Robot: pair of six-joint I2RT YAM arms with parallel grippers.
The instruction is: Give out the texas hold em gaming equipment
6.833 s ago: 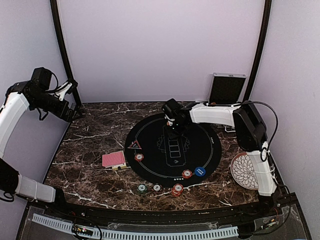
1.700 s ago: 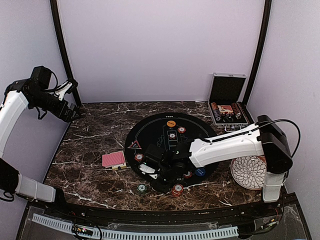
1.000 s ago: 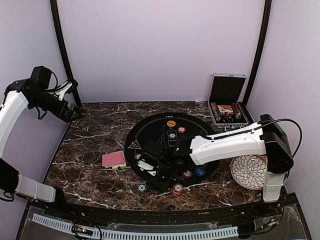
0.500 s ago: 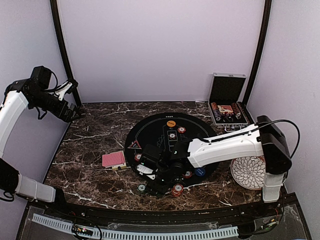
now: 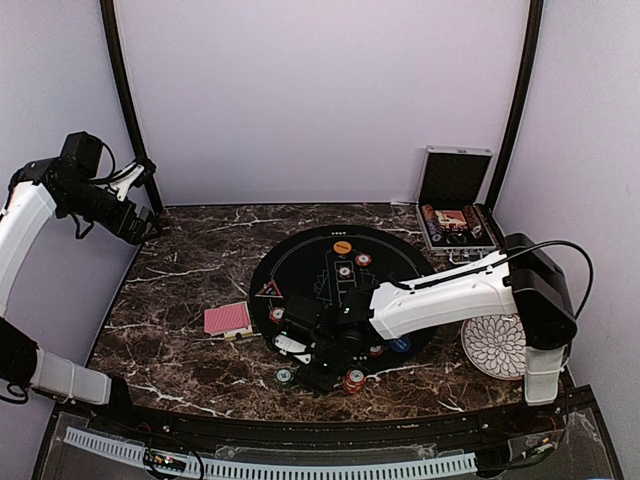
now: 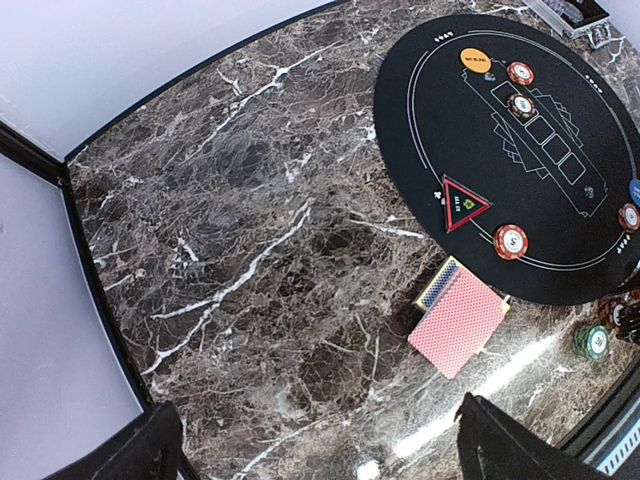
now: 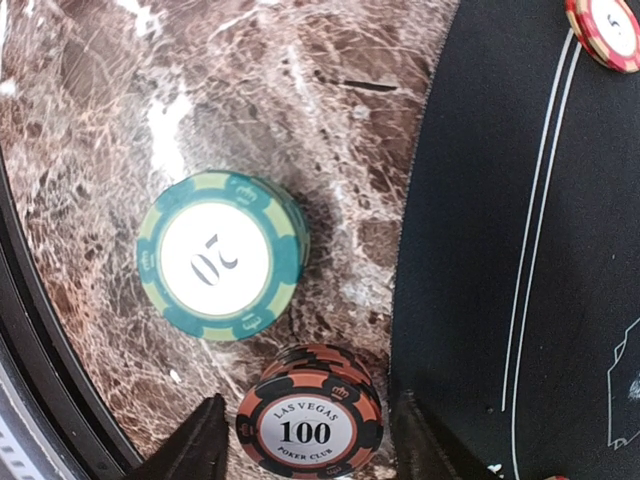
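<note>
My right gripper (image 5: pixel 318 370) is low over the table's front, open, its fingers (image 7: pixel 205 445) on either side of a black-and-orange "100" chip stack (image 7: pixel 310 425) without touching it. A green "20" chip stack (image 7: pixel 221 256) sits just beside it (image 5: pixel 284 377). A red chip stack (image 5: pixel 354 380) lies to the right. On the black mat (image 5: pixel 300 262) lie an orange button (image 5: pixel 342 246), two chips (image 5: pixel 363 260), a triangular marker (image 5: pixel 268 290) and a chip (image 5: pixel 277 314). The red-backed cards (image 5: pixel 228 319) lie left of the mat. My left gripper (image 5: pixel 148 222) is open and raised at the back left.
The open silver case (image 5: pixel 455 215) stands at the back right. The white patterned plate (image 5: pixel 495 345) lies at the right, by the right arm's base. The blue button (image 5: pixel 400 345) shows partly under the right arm. The left wrist view shows the cards (image 6: pixel 462 318) and the marker (image 6: pixel 462 202).
The right arm swung from the mat's back to the front, then edged towards the near edge over the "100" stack. An orange button and two chips now lie at the mat's back. The left arm is still.
</note>
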